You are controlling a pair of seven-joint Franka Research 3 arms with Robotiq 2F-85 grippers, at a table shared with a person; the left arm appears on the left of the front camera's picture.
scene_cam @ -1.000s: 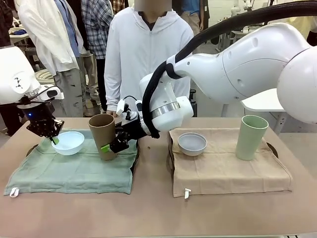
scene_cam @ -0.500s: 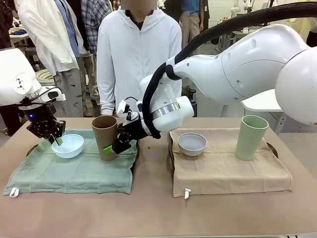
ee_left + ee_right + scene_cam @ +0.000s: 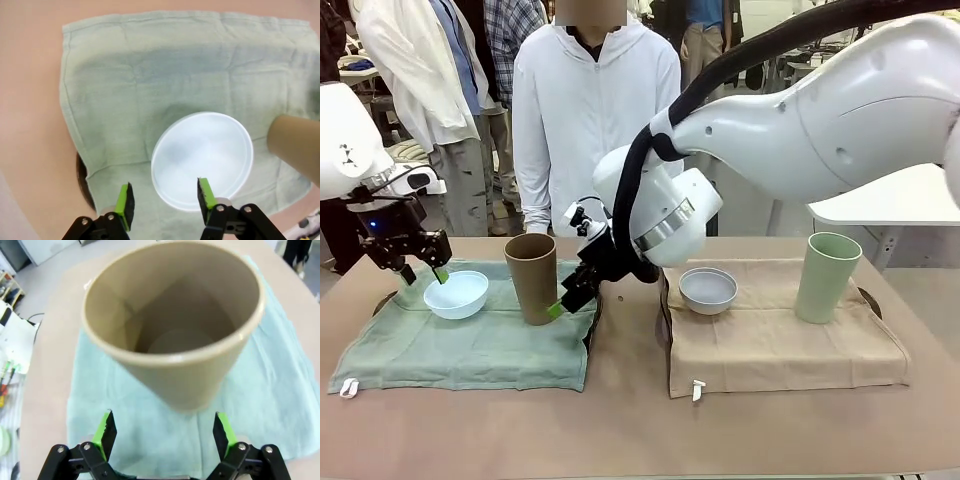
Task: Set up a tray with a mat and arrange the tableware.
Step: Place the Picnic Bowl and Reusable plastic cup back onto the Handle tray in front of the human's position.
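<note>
A pale blue bowl (image 3: 457, 293) and a tan brown cup (image 3: 531, 277) stand upright on the green mat (image 3: 470, 345) at the left. My left gripper (image 3: 420, 272) hovers open just above the bowl's left rim; in the left wrist view the bowl (image 3: 202, 160) lies under the open left gripper (image 3: 164, 197), whose fingers hold nothing. My right gripper (image 3: 565, 300) is open just right of the cup, apart from it. In the right wrist view the cup (image 3: 172, 325) stands free beyond the spread right gripper (image 3: 164, 432). A greyish white bowl (image 3: 708, 289) and a pale green cup (image 3: 828, 277) stand on the beige mat (image 3: 770, 340).
Each mat covers a dark tray, whose rim (image 3: 868, 297) peeks out at the far right and at the left (image 3: 85, 185). A person in a white hooded top (image 3: 595, 110) stands at the far side. Bare table runs along the near edge.
The left gripper opened, let go of the blue bowl and lifted a little. The right gripper opened off the tan cup and drew back to the right; the cup stands free.
</note>
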